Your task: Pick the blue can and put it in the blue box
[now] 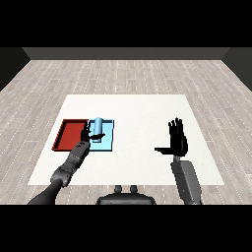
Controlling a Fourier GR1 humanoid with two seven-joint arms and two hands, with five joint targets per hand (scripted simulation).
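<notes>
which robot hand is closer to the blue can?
Left. The left robot hand is right at the blue can, over the blue tray. The right robot hand is open, far off to its right.

No readable text, labels, brands or numbers are showing anywhere on the can, trays or table.

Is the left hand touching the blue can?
Touching. The head view shows the left hand curled round the blue can, upright over the blue tray.

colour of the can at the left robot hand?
Light blue can, over the light blue tray; head view.
</notes>
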